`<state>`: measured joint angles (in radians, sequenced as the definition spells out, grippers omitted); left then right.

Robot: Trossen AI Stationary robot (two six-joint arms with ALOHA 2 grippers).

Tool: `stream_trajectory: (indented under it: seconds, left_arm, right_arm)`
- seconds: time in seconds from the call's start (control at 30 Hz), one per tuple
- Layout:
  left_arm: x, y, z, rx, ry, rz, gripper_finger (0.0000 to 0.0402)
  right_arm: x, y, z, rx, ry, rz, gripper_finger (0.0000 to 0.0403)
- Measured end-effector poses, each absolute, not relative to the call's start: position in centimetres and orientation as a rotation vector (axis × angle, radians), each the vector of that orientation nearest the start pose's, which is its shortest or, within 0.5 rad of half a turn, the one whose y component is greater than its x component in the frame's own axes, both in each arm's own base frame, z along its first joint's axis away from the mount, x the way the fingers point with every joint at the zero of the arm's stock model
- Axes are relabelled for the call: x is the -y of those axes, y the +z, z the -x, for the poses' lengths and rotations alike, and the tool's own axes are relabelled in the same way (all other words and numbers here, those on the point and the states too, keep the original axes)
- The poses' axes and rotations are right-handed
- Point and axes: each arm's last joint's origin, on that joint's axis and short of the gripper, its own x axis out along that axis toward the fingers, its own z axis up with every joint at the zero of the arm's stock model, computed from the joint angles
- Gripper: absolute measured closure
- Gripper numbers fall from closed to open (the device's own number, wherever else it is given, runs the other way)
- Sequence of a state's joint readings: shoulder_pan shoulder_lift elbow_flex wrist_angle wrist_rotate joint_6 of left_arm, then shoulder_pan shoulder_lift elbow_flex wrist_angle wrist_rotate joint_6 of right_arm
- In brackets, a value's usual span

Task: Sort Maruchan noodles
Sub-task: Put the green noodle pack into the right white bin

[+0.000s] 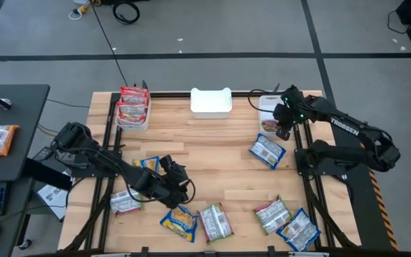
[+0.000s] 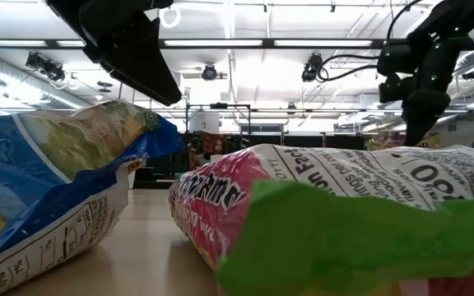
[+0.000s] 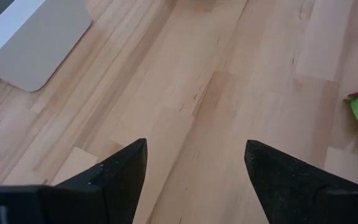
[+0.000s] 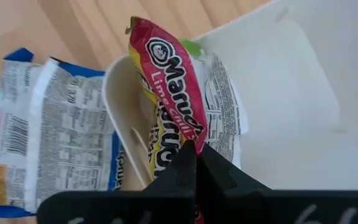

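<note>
Worktop (image 1: 212, 135) of light wood planks carries scattered ramen packets and three white bins along its far edge. Far-left bin (image 1: 133, 121) holds stacked red-orange packets (image 1: 133, 104). Left arm reaches over the near-left part of the worktop; left end effector (image 1: 179, 182) hovers above bare wood with its two fingers (image 3: 120, 177) spread apart and nothing between them. Just beside it lie a blue-yellow packet (image 1: 149, 164) toward the far side, a silvery packet (image 1: 125, 203) at the left edge, another blue-yellow packet (image 1: 179, 221) near the front edge and a green-red packet (image 1: 215, 221) just right of that. Middle bin (image 1: 211, 102) sits at far centre, apart from both arms. Right of centre, a blue-edged packet (image 1: 267, 150) lies face down, just beside the right bin (image 1: 265, 104). Two more packets lie at near right: a green-red one (image 1: 272, 215) and a blue one (image 1: 297, 230), touching. Right arm bends in from the right edge; right end effector (image 4: 196, 149) is over the near rim of the right bin, fingers pinched together on the lower edge of a Lime Chili packet (image 4: 169, 68), red with green trim, standing upright and partly inside the bin (image 4: 284, 81). That packet's printed back shows inside that bin.
</note>
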<state>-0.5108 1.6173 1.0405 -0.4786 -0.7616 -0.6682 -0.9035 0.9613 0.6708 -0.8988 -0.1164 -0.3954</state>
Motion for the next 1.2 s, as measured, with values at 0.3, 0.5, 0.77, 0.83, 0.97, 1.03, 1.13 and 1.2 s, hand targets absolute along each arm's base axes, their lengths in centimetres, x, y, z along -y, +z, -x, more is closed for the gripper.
stream_trajectory:
  seconds: [0.3,0.5,0.77,0.83,0.97,1.03,1.13,1.2]
  left_arm:
    - [14.1,20.7,-28.1,-0.716,0.467,-0.012,0.0127]
    - [14.0,20.6,-28.1,-0.729,0.466,-0.043,0.0127]
    - [13.9,20.6,-28.1,-0.745,0.447,-0.084,0.0127]
    - [14.0,20.6,-28.1,-0.755,0.434,-0.082,0.0127]
    - [14.0,20.6,-28.1,-0.760,0.426,-0.079,0.0127]
    - [14.0,20.6,-28.1,-0.759,0.429,-0.079,0.0127]
    - [13.6,20.6,-28.3,-0.752,0.452,-0.065,0.0127]
    - [13.0,20.6,-28.5,-0.748,0.475,-0.049,0.0127]
  right_arm:
    - [12.9,21.5,-9.2,-1.309,-0.639,-0.145,0.0377]
    - [12.9,21.5,-9.2,-1.327,-0.642,-0.122,0.0336]
    - [12.2,22.4,-9.8,-1.367,-0.633,0.058,0.0274]
    - [11.8,23.6,-10.2,-1.338,-0.636,0.126,0.0268]
    - [10.2,26.0,-11.2,-1.221,-0.577,0.155,0.0268]
    - [8.8,26.8,-11.8,-1.142,-0.453,0.118,0.0268]
    - [6.3,26.8,-12.9,-1.067,-0.218,0.033,0.0268]
    - [4.4,26.7,-13.8,-1.062,-0.126,0.006,0.0268]
